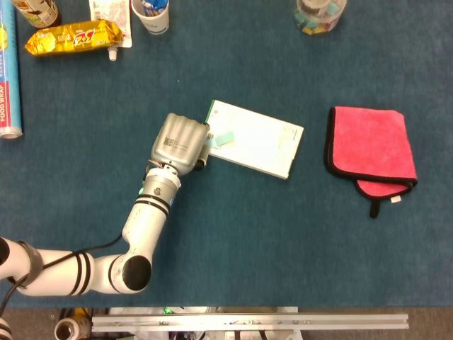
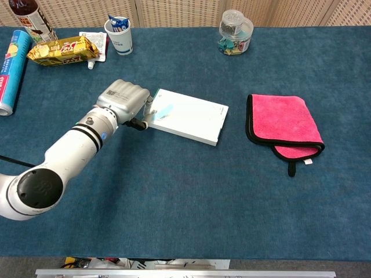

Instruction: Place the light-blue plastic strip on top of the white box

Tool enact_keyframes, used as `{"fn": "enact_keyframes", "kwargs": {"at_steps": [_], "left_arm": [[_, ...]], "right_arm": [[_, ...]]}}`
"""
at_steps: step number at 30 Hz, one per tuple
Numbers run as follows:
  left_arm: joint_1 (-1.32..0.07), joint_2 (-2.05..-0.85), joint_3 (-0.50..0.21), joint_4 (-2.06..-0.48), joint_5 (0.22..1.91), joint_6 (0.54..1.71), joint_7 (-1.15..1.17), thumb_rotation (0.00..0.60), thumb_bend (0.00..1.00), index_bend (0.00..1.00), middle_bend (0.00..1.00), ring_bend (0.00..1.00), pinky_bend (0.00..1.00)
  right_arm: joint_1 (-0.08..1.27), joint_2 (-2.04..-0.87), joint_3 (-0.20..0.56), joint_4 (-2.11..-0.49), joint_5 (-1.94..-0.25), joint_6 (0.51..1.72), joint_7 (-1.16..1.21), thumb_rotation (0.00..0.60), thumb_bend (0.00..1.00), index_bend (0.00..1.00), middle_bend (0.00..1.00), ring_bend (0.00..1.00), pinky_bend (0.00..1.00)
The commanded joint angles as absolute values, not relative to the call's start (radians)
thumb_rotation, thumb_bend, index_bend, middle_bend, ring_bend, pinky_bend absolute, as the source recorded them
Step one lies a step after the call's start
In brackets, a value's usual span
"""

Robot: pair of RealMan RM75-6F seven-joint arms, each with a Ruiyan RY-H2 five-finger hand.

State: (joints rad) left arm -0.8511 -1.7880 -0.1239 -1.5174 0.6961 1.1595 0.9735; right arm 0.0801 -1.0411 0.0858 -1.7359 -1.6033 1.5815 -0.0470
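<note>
The left hand [image 1: 178, 142] sat at the 9 o'clock end of the white box [image 1: 256, 139], back of hand up, fingers curled down w/ tips at the box's near edge. The light-blue plastic strip [image 1: 225, 139] lay flat on top of the box, near that same end, just beside the fingertips. Couldn't tell if the fingers were touching or pinching the strip or were clear of it; the chest view showed the hand [image 2: 123, 100] w/ one finger standing next to the strip [image 2: 164, 110], but contact wasn't clear. The right hand wasn't in either view.

The box [image 2: 188, 115] lay tilted on the blue desk [image 1: 233, 234], roughly mid-desk. At 3 o'clock from it, well apart, was a folded pink cloth w/ black trim [image 1: 371, 147]. Toward 12–1 o'clock, at the far edge, a clear jar [image 2: 235, 32] w/ small items inside. Toward 10–11 o'clock, far corner: a paper cup [image 2: 119, 34], a yellow snack pack [image 2: 61, 50] lying on its side, a white pouch [image 1: 110, 18] between them, a food-wrap roll [image 2: 11, 70] along the 9 o'clock edge, & a bottle [image 2: 32, 17] at the corner.
</note>
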Motion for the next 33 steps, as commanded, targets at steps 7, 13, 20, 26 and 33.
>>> {"fn": "enact_keyframes", "kwargs": {"at_steps": [7,13,20,26,33], "left_arm": [[-0.849,-1.772,-0.135,-1.508,0.69,1.171,0.973,0.363,0.51,0.46,1.0,0.99,0.98],[-0.826,-1.713,-0.14,-1.557,0.725,1.178,0.918,0.364,0.51,0.46,1.0,0.98,0.98],[-0.761,-1.588,-0.126,-1.614,0.832,1.174,0.751,0.364,0.5,0.43,0.9,0.86,0.88],[-0.68,-1.485,-0.096,-1.621,0.95,1.181,0.562,0.385,0.48,0.33,0.71,0.67,0.77],[-0.559,-1.394,-0.059,-1.585,1.113,1.244,0.284,0.388,0.44,0.28,0.54,0.51,0.62]], "right_arm": [[0.079,-1.039,0.086,-1.739,-1.607,1.584,-0.048,0.6,0.16,0.39,0.42,0.44,0.54],[0.083,-1.039,0.088,-1.737,-1.603,1.577,-0.045,0.6,0.16,0.39,0.42,0.44,0.54],[0.091,-1.031,0.093,-1.726,-1.583,1.556,-0.037,0.6,0.16,0.39,0.42,0.44,0.54],[0.101,-1.029,0.098,-1.716,-1.56,1.531,-0.033,0.6,0.16,0.39,0.42,0.44,0.54],[0.111,-1.03,0.098,-1.704,-1.522,1.49,-0.051,0.6,0.16,0.38,0.42,0.43,0.51]]}}
